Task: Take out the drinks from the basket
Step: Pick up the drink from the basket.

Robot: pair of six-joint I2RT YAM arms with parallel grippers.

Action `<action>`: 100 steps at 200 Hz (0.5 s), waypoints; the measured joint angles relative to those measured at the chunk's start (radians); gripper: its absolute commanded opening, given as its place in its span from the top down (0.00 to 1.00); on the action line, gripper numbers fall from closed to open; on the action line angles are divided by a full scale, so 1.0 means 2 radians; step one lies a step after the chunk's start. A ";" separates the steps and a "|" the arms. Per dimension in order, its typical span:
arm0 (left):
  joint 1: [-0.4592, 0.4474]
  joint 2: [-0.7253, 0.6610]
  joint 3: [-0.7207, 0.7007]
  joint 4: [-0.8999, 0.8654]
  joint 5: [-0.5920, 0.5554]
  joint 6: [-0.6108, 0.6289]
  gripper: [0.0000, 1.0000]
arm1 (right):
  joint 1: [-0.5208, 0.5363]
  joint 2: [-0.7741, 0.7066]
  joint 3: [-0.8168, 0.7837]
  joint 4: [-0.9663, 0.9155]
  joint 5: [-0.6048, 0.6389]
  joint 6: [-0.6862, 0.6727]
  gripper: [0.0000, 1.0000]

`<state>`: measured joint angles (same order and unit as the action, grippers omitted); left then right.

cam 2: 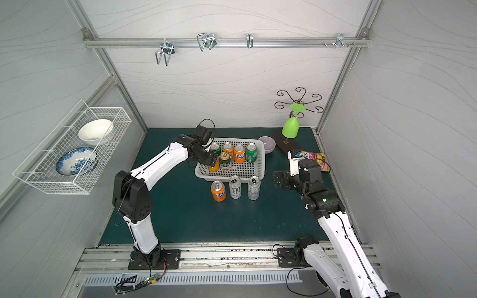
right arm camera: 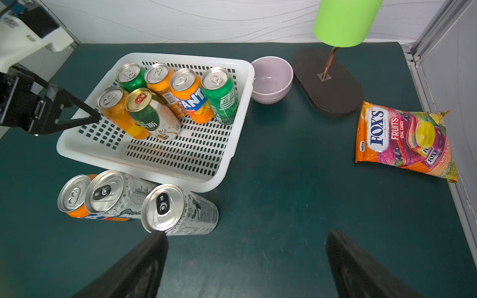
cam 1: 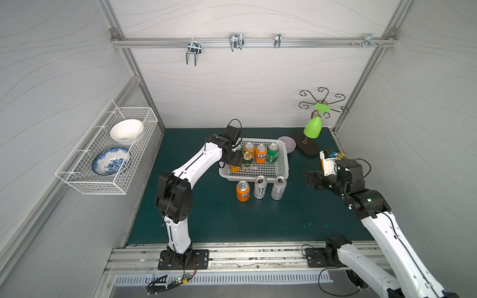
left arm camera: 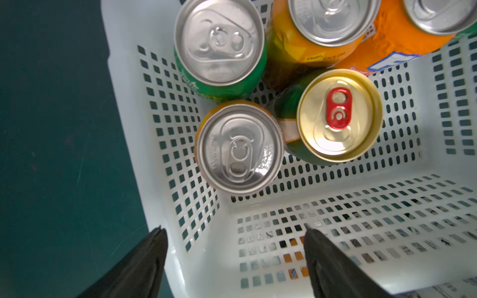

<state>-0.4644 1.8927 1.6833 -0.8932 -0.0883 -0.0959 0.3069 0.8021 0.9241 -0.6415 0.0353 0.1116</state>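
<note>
Left gripper point(left arm camera: 233, 228): fingers spread, empty, poised over the left near corner of the basket point(right arm camera: 144, 171), just short of an orange can point(left arm camera: 238, 148).
Right gripper point(right arm camera: 246, 233): jaws wide, holding nothing, above the mat point(right arm camera: 284, 180).
In basket: six drinks. The orange can touches the gold-topped can point(left arm camera: 338, 116), and four more stand in a row behind.
Outside basket: a Fanta can point(cam 1: 243, 191) and two Monster cans point(cam 1: 260, 187) stand on the mat just before it.

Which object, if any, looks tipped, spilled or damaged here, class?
Nothing stands out. The six cans in the basket and the three cans on the mat stand upright; no spill or dent shows.
</note>
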 measured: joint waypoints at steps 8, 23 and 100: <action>0.000 0.010 0.006 -0.001 0.001 0.003 0.11 | 0.000 0.000 0.000 0.000 0.000 0.000 0.01; 0.001 0.029 0.020 -0.005 -0.001 0.007 0.11 | -0.001 0.000 0.000 0.000 0.000 0.000 0.01; 0.007 0.076 0.044 -0.006 0.001 0.035 0.12 | -0.005 0.000 0.000 -0.002 0.000 -0.003 0.01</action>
<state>-0.4511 2.0449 1.7718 -0.9043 -0.0864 -0.0269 0.2974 0.8028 0.9241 -0.6453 0.0345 0.1062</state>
